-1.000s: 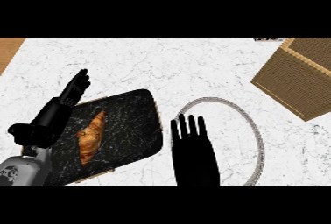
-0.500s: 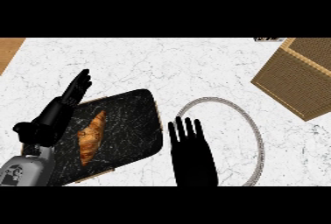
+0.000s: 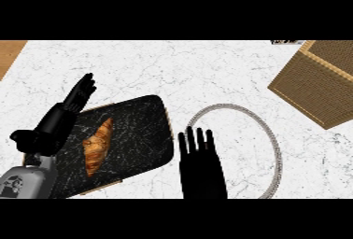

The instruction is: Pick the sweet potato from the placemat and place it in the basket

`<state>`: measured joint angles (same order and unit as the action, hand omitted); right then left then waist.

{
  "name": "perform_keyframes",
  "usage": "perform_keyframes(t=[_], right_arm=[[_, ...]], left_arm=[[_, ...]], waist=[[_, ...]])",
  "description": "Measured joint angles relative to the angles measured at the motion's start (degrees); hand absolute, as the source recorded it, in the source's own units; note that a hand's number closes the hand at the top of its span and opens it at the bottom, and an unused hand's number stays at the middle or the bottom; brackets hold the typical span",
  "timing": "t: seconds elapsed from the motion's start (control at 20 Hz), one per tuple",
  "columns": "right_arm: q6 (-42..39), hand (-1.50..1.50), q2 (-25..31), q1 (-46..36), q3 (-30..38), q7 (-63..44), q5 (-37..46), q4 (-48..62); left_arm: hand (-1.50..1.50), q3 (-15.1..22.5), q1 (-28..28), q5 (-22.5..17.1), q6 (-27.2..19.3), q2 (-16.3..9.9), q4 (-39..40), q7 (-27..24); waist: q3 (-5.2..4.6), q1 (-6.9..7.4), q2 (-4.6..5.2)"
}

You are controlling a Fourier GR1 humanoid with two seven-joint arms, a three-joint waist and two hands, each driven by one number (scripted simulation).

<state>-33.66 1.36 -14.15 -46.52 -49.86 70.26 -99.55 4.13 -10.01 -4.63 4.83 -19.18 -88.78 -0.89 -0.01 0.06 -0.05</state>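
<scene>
An orange-brown sweet potato (image 3: 97,145) lies lengthwise on a dark marbled placemat (image 3: 138,133) at the left of the counter. My left hand (image 3: 60,119) hangs over the mat's left edge, fingers straight and pointing up and away, just left of the sweet potato and apart from it. My right hand (image 3: 201,164) is open and flat, fingers straight, beside the placemat, over the left part of a round, flat mat (image 3: 269,135). Neither hand holds anything.
A tan woven box (image 3: 318,81) sits at the upper right. A wooden surface (image 3: 10,53) shows at the upper left corner. White marble counter (image 3: 172,70) stretches behind both mats.
My right hand has drifted slightly left toward the placemat. My left hand has barely shifted. The sweet potato has not moved.
</scene>
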Motion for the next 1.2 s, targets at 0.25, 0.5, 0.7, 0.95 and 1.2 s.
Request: perform_keyframes(t=[0.25,0.5,0.7,0.95,1.2], right_arm=[[1.12,-1.5,-0.2,-0.03,1.42,1.71,1.79,3.73],[2.53,-1.5,-0.66,0.21,2.18,2.22,3.26,6.64],[3.08,-1.5,-0.37,0.04,3.76,2.49,3.79,8.69],[4.25,-1.5,-0.28,0.23,4.63,2.68,4.74,11.37],[4.28,-1.5,-0.25,1.37,6.67,4.79,4.84,12.51]], left_arm=[[0.0,-0.41,-0.25,1.5,0.6,1.7,0.12,0.37],[0.0,-1.15,0.94,2.43,1.71,2.67,-1.29,0.54],[0.0,-1.95,0.24,3.26,2.45,3.19,-1.37,1.5],[0.0,-2.8,0.52,3.99,3.23,4.07,-2.35,1.95],[0.0,-3.66,-0.41,4.99,3.64,5.28,-1.12,1.75]], waist=[[0.01,0.03,0.02],[0.01,0.05,0.02],[0.01,0.02,0.03],[0.0,0.03,0.02],[-0.01,-0.05,-0.02]])
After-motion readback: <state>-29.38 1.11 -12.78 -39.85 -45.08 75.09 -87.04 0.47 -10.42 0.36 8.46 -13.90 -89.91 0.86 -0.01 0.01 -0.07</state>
